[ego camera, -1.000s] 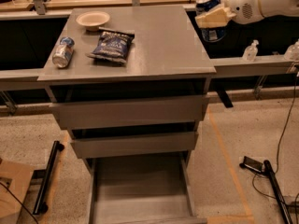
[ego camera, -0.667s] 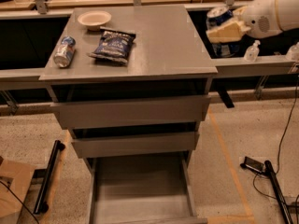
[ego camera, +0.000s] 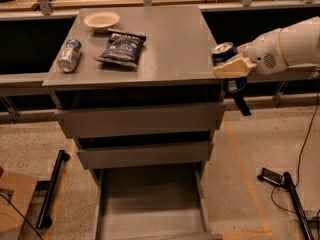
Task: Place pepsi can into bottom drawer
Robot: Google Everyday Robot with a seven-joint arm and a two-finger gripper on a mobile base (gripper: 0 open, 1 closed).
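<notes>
My gripper (ego camera: 231,68) is shut on the pepsi can (ego camera: 225,54), a dark blue can with a silver top, held upright in the air at the right front corner of the grey cabinet top (ego camera: 170,49). The tan fingers (ego camera: 235,66) wrap the can's middle and hide part of it. The bottom drawer (ego camera: 150,204) is pulled out at floor level, well below and left of the can, and shows a bare grey tray. The two drawers above it are shut.
On the cabinet top lie a silver and light-blue can (ego camera: 69,55) on its side, a dark blue chip bag (ego camera: 121,48) and a white bowl (ego camera: 101,20). A black bar (ego camera: 52,189) lies on the floor at the left, cables and a stand (ego camera: 287,184) at the right.
My arm has carried the pepsi can down and toward the cabinet's right front corner. The things on the top and the drawers have not moved.
</notes>
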